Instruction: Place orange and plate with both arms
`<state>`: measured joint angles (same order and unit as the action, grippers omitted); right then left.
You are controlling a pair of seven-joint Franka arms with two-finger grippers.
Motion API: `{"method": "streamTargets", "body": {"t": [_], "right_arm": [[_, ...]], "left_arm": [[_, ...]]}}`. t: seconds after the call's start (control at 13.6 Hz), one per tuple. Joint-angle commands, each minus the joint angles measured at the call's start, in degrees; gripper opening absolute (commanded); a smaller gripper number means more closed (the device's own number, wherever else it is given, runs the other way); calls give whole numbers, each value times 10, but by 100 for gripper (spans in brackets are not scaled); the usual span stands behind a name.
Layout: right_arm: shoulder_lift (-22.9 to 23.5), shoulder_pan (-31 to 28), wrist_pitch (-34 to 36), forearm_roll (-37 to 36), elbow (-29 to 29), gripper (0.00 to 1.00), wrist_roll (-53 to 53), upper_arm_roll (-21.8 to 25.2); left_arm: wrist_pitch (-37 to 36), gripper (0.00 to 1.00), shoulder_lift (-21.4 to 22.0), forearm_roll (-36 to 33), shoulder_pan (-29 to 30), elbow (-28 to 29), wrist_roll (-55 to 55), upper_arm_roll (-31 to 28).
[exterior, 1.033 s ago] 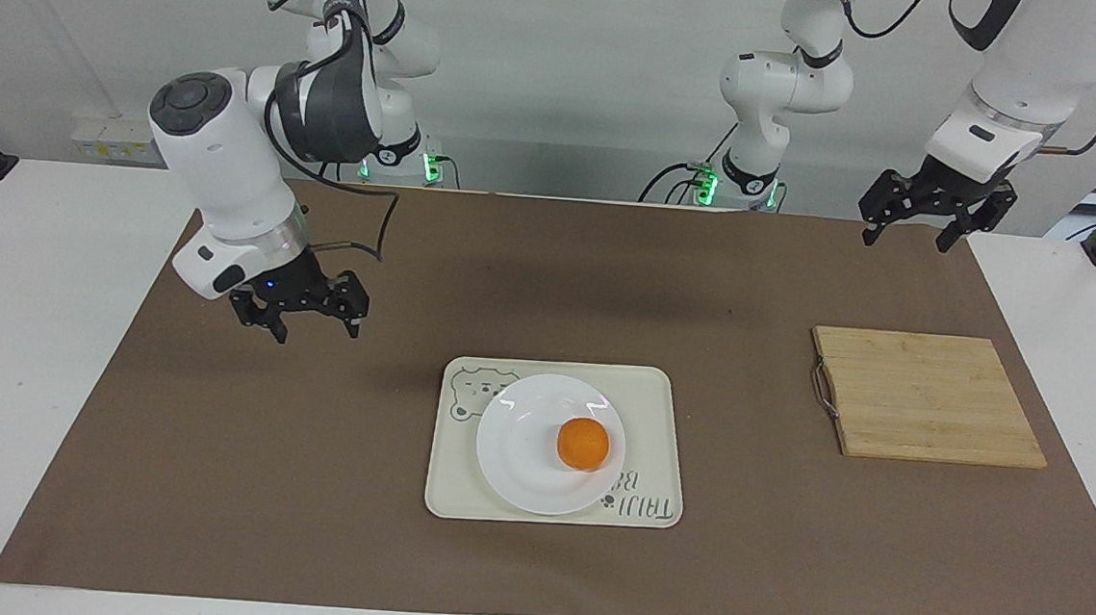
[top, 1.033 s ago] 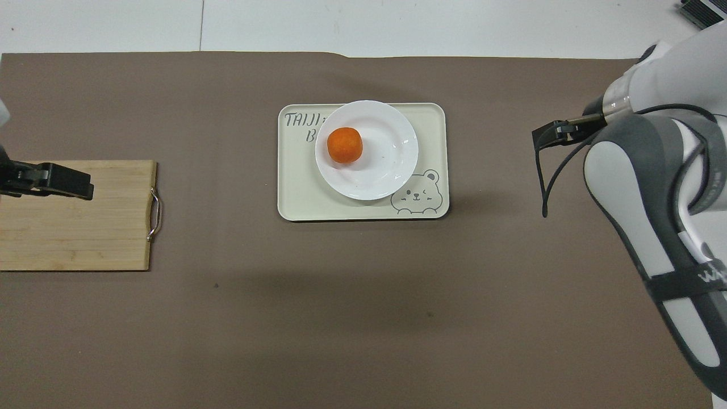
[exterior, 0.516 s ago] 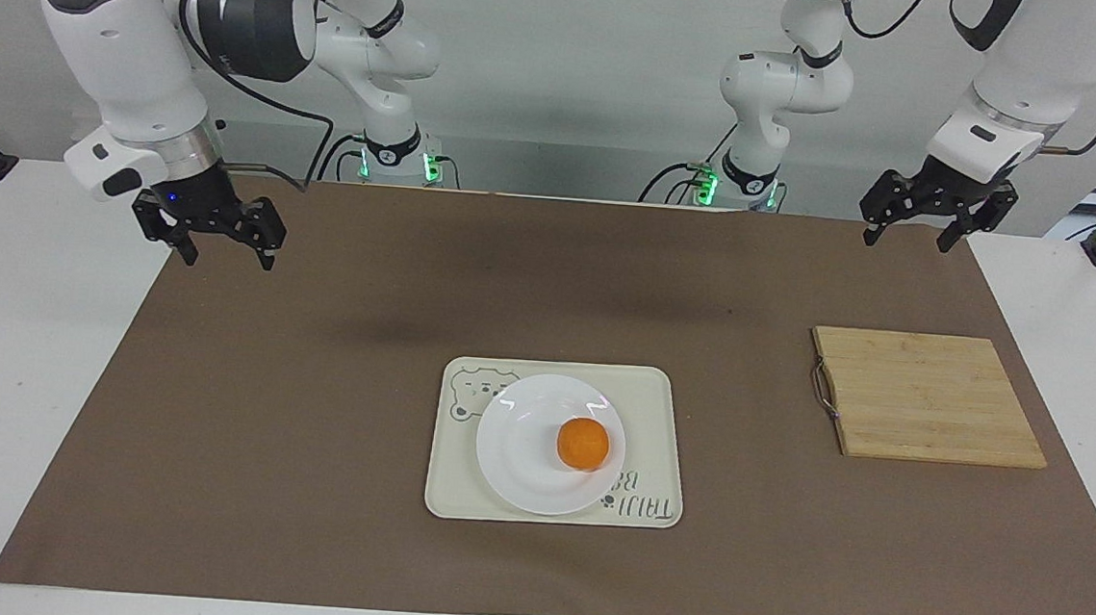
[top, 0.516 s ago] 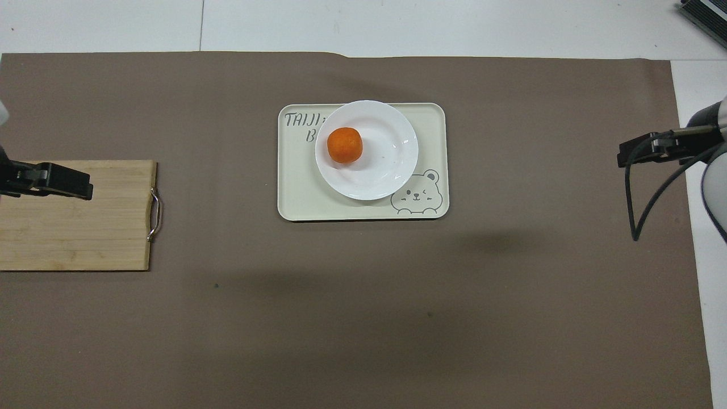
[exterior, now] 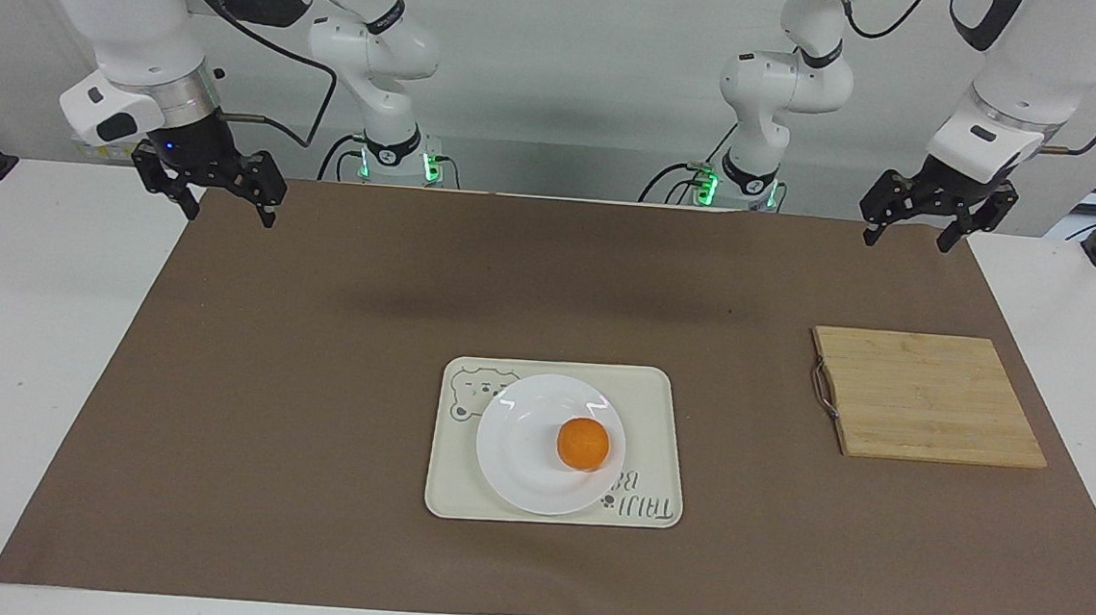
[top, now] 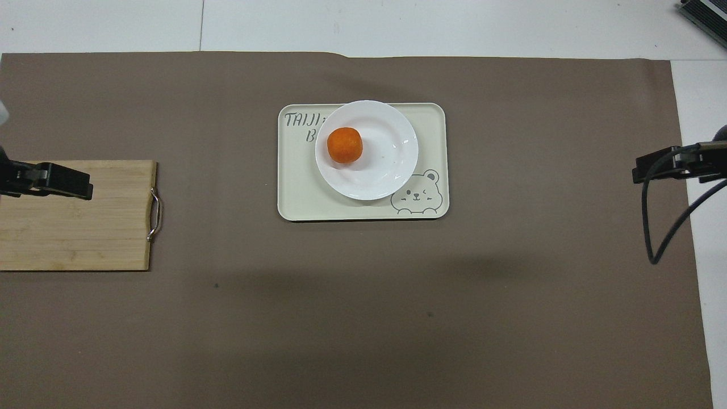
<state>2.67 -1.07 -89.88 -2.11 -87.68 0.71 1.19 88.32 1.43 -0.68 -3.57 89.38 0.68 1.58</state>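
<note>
Brown paper mat (exterior: 310,407) covers the middle of the white table (exterior: 12,386). Small round bright-orange fruit (exterior: 583,443) sits on the round glossy white plate (exterior: 523,455), off-centre toward my left arm's end. Plate rests on the rectangular cream tray with a bear drawing (exterior: 657,402), overhanging the tray edge farther from me. Tray is mid-mat, between both my arms. Rectangular bamboo cutting board with a metal handle (exterior: 928,397) lies flat toward my left arm's end, well apart from the tray, handle side facing the tray. My left gripper (exterior: 912,238) hangs in the air over the mat about midway along its side at that end, fingers apart, nothing in them; overhead its tip shows over the board. My right gripper (exterior: 227,210) hangs over the mat about midway along its side at the other end, fingers apart, holding nothing. Neither gripper touches the orange, plate or tray.
</note>
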Motion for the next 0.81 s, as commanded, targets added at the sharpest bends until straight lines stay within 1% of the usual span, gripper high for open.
{"method": "streamTargets", "body": {"t": [0.0, 0.15, 0.37, 0.52, 0.74], "right_arm": [[-15, -1, 15, 3, -6, 100, -15, -7], [-16, 1, 15, 16, -7, 100, -15, -8], [-19, 2, 15, 16, -9, 100, -15, -8], [-20, 2, 35, 16, -9, 100, -16, -8], [-21, 2, 38, 15, -9, 100, -17, -8]], "left_arm": [[2, 100, -1, 2, 3, -7, -1, 1], [2, 100, -1, 2, 2, -7, 2, 2], [-2, 100, 2, 2, 1, -8, 6, 1], [1, 100, 1, 2, 2, -12, 0, 3], [0, 100, 2, 2, 2, -11, 6, 2]]}}
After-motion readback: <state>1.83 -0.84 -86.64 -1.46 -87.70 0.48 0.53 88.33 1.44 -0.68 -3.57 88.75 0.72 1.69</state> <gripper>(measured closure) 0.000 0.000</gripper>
